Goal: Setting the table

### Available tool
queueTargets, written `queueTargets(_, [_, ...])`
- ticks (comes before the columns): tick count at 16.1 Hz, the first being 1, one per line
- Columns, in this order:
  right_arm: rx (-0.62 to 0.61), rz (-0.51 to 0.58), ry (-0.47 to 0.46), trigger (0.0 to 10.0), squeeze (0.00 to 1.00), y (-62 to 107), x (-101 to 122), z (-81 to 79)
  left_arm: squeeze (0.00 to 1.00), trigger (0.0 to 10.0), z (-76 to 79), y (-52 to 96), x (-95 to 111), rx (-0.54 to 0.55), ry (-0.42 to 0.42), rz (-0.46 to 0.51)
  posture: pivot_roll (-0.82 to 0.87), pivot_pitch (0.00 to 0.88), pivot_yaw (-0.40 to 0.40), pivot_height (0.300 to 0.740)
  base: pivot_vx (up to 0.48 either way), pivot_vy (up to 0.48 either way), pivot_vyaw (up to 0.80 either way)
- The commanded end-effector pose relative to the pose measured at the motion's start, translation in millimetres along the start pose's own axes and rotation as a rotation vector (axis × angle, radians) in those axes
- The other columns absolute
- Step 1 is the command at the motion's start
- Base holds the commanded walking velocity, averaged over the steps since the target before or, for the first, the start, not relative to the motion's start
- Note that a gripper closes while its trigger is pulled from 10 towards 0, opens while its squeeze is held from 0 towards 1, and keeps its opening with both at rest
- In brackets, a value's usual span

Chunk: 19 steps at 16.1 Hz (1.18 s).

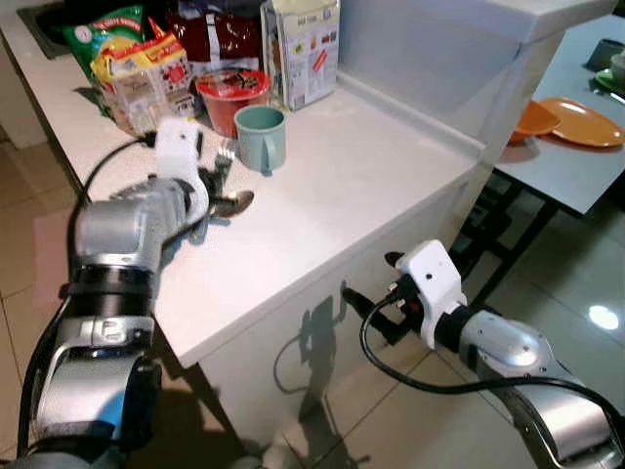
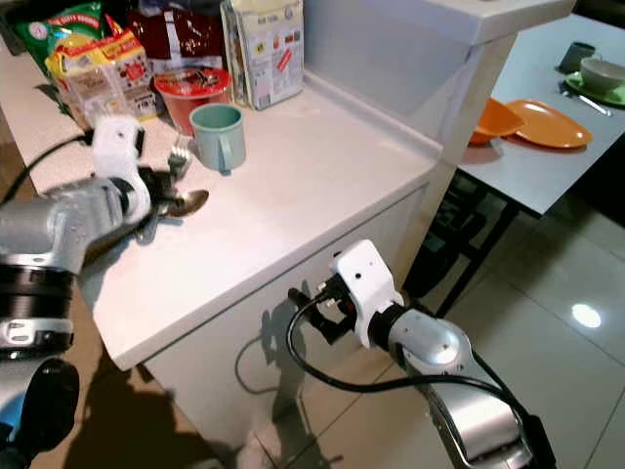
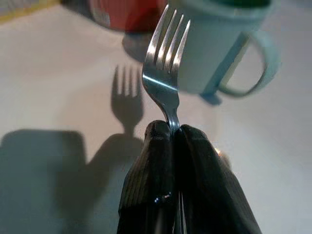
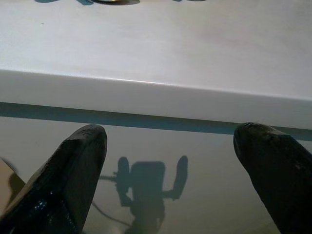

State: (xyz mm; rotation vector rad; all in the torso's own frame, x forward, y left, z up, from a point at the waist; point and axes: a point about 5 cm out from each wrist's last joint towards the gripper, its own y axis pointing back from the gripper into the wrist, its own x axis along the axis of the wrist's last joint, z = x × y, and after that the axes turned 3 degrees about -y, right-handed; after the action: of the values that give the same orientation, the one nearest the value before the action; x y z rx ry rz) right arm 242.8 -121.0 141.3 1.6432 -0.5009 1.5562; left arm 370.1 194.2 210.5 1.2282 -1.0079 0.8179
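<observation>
Left hand point(image 3: 173, 134) pinches a steel fork point(image 3: 164, 58) by its neck, tines raised, just beside the pale green mug point(image 1: 261, 137) on the white desk point(image 1: 371, 186). Under the hand, near the mug, lies a shiny spoon point(image 1: 232, 203). Behind the mug stand a red bowl point(image 1: 231, 96), crinkly snack bags point(image 1: 137, 68) and a carton point(image 1: 305, 49). Right hand point(image 4: 170, 146) hangs with fingers spread, below the desk's smooth front edge. Well apart from the mug, orange plates point(image 1: 581, 122) sit on a grey table point(image 1: 562, 171) over glossy floor tiles point(image 1: 586, 313).
</observation>
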Motion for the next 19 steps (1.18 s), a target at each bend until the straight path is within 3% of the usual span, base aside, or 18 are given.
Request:
queueTargets(1, [-0.011, 0.000, 0.013, 10.0, 0.00, 0.2, 3, 3.1, 0.00, 0.0, 0.9, 4.8, 14, -0.008, 0.014, 0.046, 0.06, 0.000, 0.000, 0.740, 0.000, 0.000, 0.00])
queueTargets(6, [-0.119, 0.061, -0.007, 10.0, 0.00, 0.7, 8, 17.3, 0.00, 0.0, -15.5, 29.3, 37, 0.048, 0.160, 0.255, 0.07, 0.000, -0.004, 0.740, 0.000, 0.000, 0.00])
queueTargets(8, [-0.224, 0.189, -0.063, 10.0, 0.00, -2.4, 23, 29.1, 0.00, 0.0, -10.9, 50.2, 44, 0.025, 0.124, 0.413, 0.08, 0.000, -0.007, 0.740, 0.000, 0.000, 0.00])
queueTargets(9, [-0.258, 0.237, -0.076, 10.0, 0.00, -1.9, 29, 31.7, 0.00, 0.0, -3.5, 56.4, 44, -0.004, 0.060, 0.454, 0.08, 0.000, -0.008, 0.740, 0.000, 0.000, 0.00])
queueTargets(13, [-0.277, 0.264, -0.084, 10.0, 0.00, -0.9, 33, 32.4, 0.00, 0.0, -0.1, 59.9, 44, -0.009, 0.039, 0.481, 0.07, 0.000, -0.008, 0.740, 0.000, 0.000, 0.00])
queueTargets(14, [-0.308, 0.336, -0.075, 10.0, 0.00, 3.0, 46, 34.5, 0.00, 10.0, 14.3, 68.8, 26, 0.027, -0.074, 0.545, 0.06, 0.000, -0.039, 0.740, 0.000, 0.000, 0.00])
queueTargets(15, [-0.322, 0.383, -0.053, 10.0, 0.00, 5.5, 55, 36.9, 0.00, 10.0, 30.3, 77.8, 8, 0.068, -0.190, 0.600, 0.08, 0.000, -0.047, 0.740, 0.000, 0.000, 0.00])
queueTargets(19, [-0.328, 0.421, -0.042, 10.0, 0.00, -2.5, 60, 34.3, 0.00, 10.0, 45.2, 85.3, -8, 0.059, -0.212, 0.604, 0.07, 0.000, -0.051, 0.740, 0.000, -0.124, 0.00])
